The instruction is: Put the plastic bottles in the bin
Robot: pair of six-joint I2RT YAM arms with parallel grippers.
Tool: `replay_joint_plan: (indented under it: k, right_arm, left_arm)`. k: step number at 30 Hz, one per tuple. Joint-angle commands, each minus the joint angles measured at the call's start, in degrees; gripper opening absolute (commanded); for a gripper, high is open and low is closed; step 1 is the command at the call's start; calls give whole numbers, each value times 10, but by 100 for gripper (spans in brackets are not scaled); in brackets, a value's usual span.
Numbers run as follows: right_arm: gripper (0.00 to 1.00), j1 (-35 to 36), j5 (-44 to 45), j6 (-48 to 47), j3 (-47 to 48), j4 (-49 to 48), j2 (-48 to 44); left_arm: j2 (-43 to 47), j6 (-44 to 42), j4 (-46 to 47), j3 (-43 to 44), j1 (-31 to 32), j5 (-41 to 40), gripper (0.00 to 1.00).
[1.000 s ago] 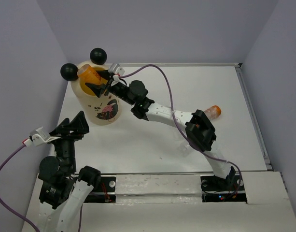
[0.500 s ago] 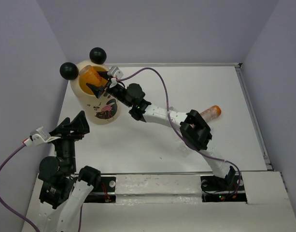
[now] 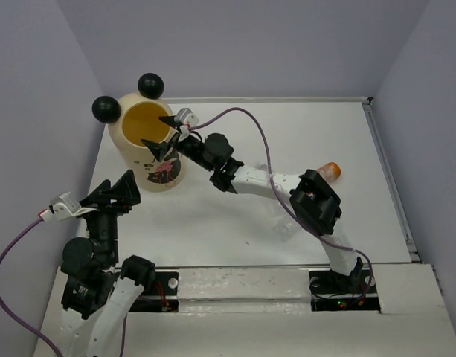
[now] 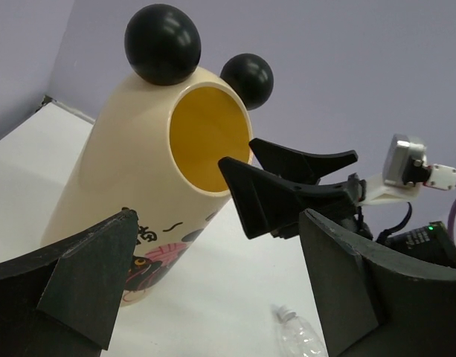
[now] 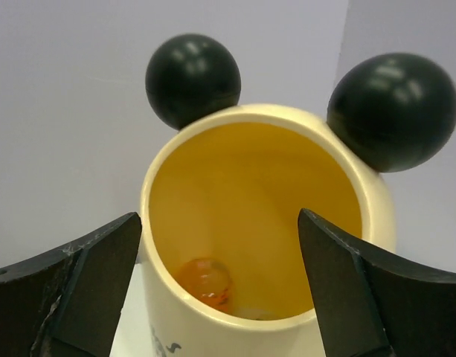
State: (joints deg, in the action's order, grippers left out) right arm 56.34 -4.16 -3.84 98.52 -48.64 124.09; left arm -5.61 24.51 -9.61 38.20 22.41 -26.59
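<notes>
The right tool [image 3: 158, 132] hangs over the near rim of the bin [image 3: 128, 152] at the upper left of the top view, its fingers spread and holding nothing. The left tool [image 3: 116, 192], also spread and empty, sits at the lower left just below the bin and faces it. The worktop [image 3: 213, 216] is plain white with a raised edge on its right side, and pale lilac walls close it in on three sides. The bin stands upright near the back left corner, its two black ball ears on the far rim. Through the right wrist camera an orange bottle [image 5: 205, 282] lies at the bottom of the bin [image 5: 272, 111]. A second orange bottle [image 3: 330, 169] lies at the right of the worktop, partly hidden behind the right arm's elbow. A clear bottle [image 4: 298, 338] lies on the worktop at the lower edge of the left wrist view. Half a second ago the right tool held an orange bottle over the bin's mouth; now it has let go.
</notes>
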Motion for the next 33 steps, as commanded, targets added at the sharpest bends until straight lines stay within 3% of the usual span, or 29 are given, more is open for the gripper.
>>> replay_joint_plan:
  k: [1,3,6,9,10,13,15,17,18,19,22,26,33]
  right_arm:
    - [86,3,10,29,-51,-59,-100]
    - [79,3,19,37,-115,-33,-142]
    - [61,3,82,70,-223,39,-245]
    - [44,3,178,110,-341,126,-356]
    - [34,3,238,127,-371,152,-385]
    - [25,-22,324,227,-472,277,-496]
    - [24,-44,354,312,-517,373,-582]
    - [40,-84,369,352,-583,419,-645]
    - [49,-100,372,383,-600,463,-704]
    - [71,-126,387,394,-612,484,-734]
    - [91,-148,442,419,-637,579,-807]
    - [93,-172,448,470,-654,664,-845]
    - [91,-236,442,496,-691,725,-898]
  left_arm:
    - [-24,-3,33,-7,2,30,99]
    - [-35,1,37,-8,1,71,99]
    - [-78,14,38,-1,1,122,99]
    - [-154,46,51,10,2,236,99]
    - [-177,61,64,15,2,260,99]
    - [-259,91,117,7,10,346,99]
    - [-308,119,135,5,55,337,99]
    - [-344,127,134,20,112,262,99]
    - [-391,134,126,29,171,203,99]
    - [-442,140,125,49,196,186,99]
    - [-525,183,132,87,262,151,99]
    - [-680,232,148,143,286,161,99]
    - [-829,266,174,224,296,147,99]
